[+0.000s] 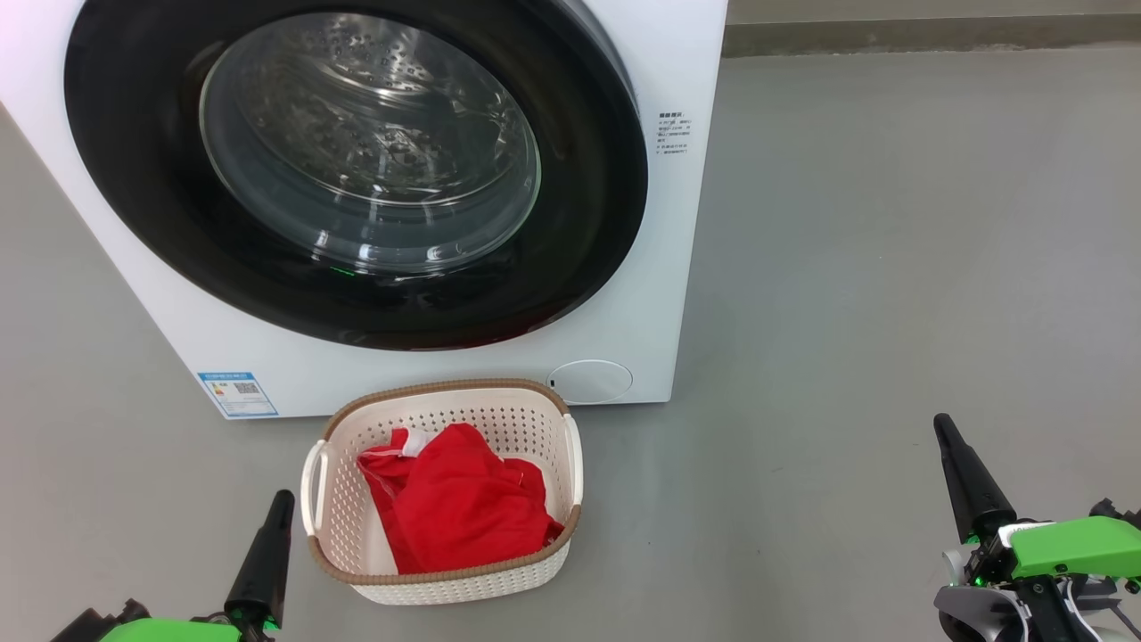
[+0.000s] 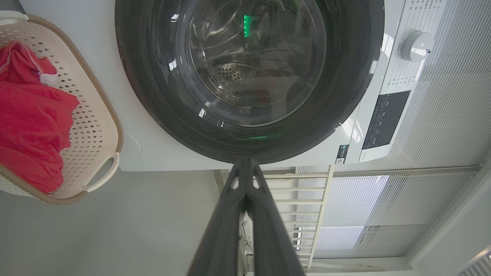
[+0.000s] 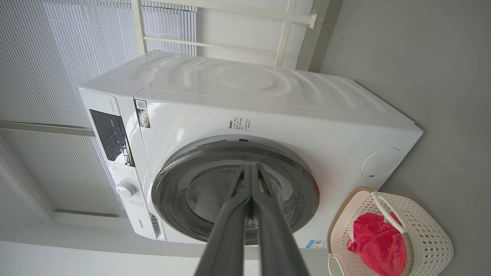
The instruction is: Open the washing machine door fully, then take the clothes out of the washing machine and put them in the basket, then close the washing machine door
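Before the washing machine, poised with left gripper and right gripper pressed together, empty. Probably soft, light clothes; pinch any fold.

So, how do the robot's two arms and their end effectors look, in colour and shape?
The left end effector and the right end effector each have two long, nearly black fingers that taper to a slim tip. Behind each sits a bright green housing. Near the right one are a pale grey piece and what looks like a thin white cable.
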